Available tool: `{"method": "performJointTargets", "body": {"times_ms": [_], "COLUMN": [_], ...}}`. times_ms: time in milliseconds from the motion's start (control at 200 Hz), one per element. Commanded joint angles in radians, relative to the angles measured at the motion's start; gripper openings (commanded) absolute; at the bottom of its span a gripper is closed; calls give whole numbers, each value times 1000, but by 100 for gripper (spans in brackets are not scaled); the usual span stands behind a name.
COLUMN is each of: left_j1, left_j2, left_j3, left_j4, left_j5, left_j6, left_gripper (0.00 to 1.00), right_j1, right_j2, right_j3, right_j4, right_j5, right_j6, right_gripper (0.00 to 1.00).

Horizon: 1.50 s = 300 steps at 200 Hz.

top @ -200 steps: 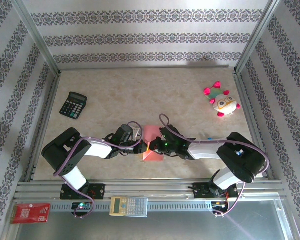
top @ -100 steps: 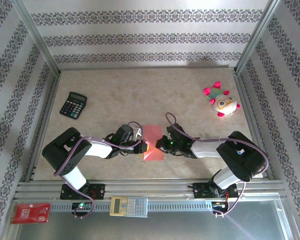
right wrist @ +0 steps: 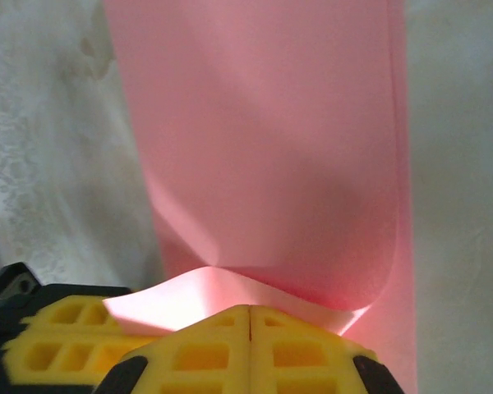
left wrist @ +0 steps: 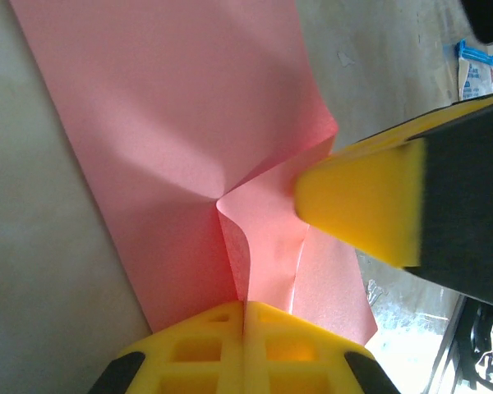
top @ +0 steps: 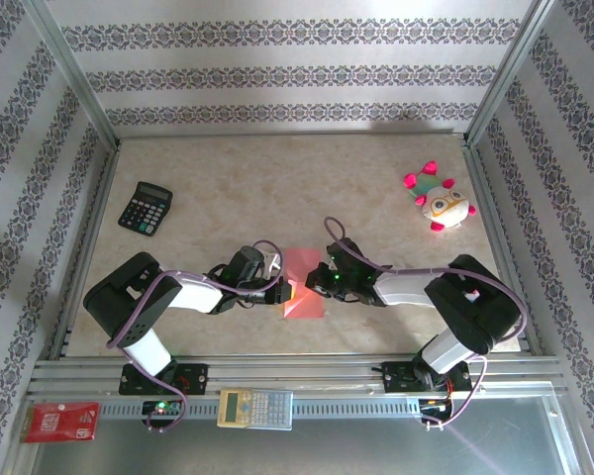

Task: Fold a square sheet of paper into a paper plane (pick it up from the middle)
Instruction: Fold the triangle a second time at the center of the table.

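Note:
The square sheet of paper [top: 302, 282] is salmon-pink and lies partly folded on the table between the two arms. My left gripper [top: 283, 290] reaches in from the left and is shut on a raised crease at the sheet's edge [left wrist: 245, 305]. My right gripper [top: 313, 285] comes from the right, shut, its yellow tip [left wrist: 357, 205] resting against a folded flap. In the right wrist view the shut fingertips [right wrist: 248, 310] sit just behind a curled-up edge of the paper [right wrist: 255, 164]. No finished paper plane shape shows.
A black calculator [top: 145, 208] lies at the left. A pink-and-white plush toy [top: 438, 201] sits at the back right. On the front rail are a second calculator [top: 254, 408] and a red card [top: 59, 422]. Patterned walls enclose the table.
The right wrist has shifted slightly back and to the right. The sheet's lifted near corner is still raised. The left arm has not moved.

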Motion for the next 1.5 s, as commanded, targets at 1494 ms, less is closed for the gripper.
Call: {"method": "performJointTargets", "body": {"times_ms": [1494], "left_j1": [-18], "left_j2": [132], "left_j3": [1], "left_j4": [-141], "left_j5": [-83], "left_j6": [42], "left_gripper": [0], "right_j1": [-10], "right_j2": [100], "right_j3": [-11], "right_j4": [57], "right_j5": [-45], "right_j6": [-94], "right_gripper": [0]}}
